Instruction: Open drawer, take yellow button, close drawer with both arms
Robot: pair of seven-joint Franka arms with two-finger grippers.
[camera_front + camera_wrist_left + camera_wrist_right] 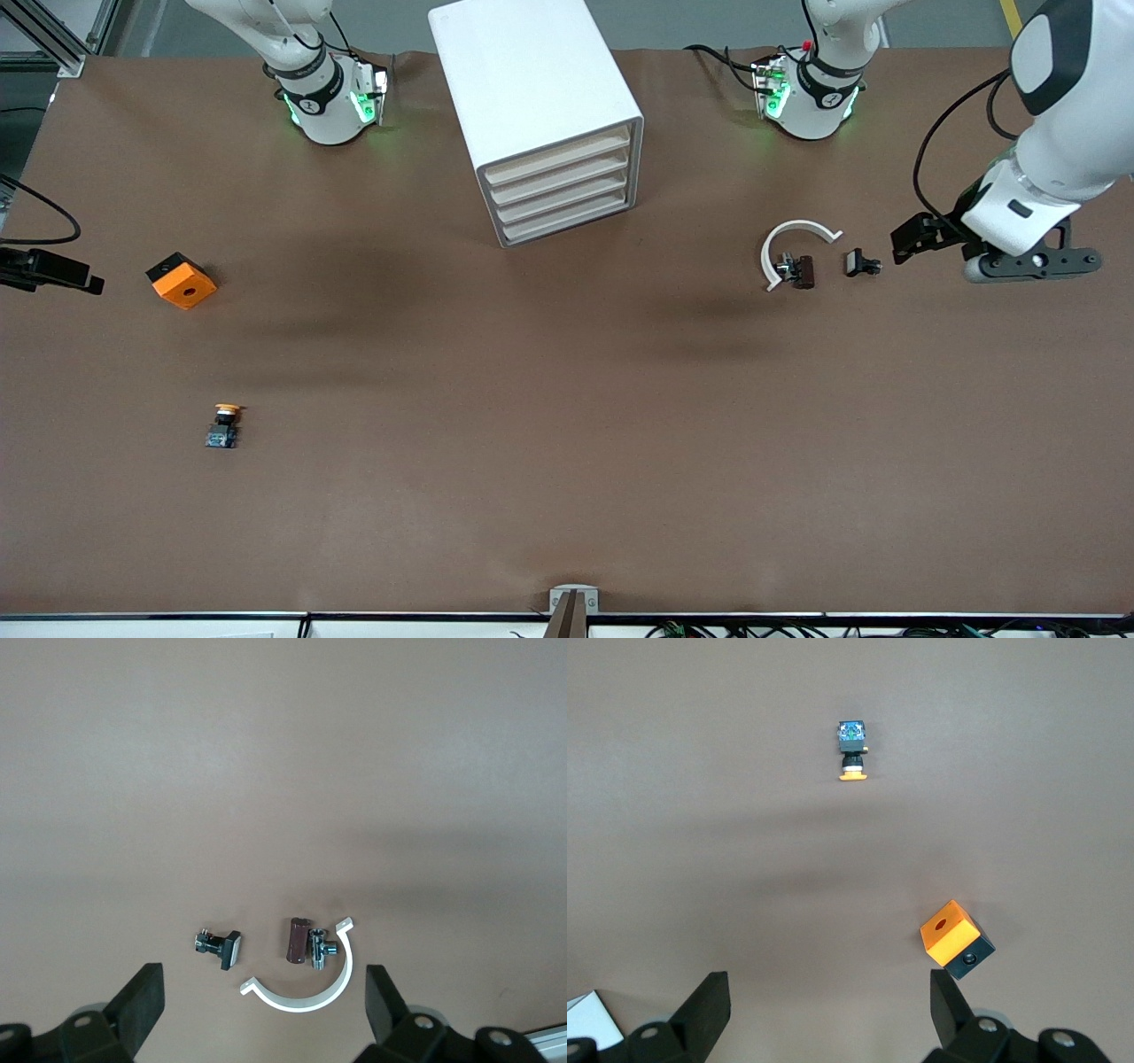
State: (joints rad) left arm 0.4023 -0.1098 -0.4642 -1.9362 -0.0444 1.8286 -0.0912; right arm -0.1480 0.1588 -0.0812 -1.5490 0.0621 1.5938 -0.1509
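Front view: cabinet [540,115] with every drawer [558,162] shut.
Right wrist view: right gripper [828,1005] released above table (button [852,749] lying on it).
Left wrist view: left gripper [264,1005] released over white band [310,988].

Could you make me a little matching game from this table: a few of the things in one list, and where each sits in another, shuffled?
Things:
1. white cabinet with four cream-fronted drawers
2. orange block with a round hole
3. tiny push-button with an orange-yellow cap
4. white curved band

Places:
A. right arm's end of the table, nearest the front camera of the four
B. between the two arm bases
C. left arm's end, beside small black clips
D. right arm's end, farther from the front camera than the push-button

Pairs: 1-B, 2-D, 3-A, 4-C
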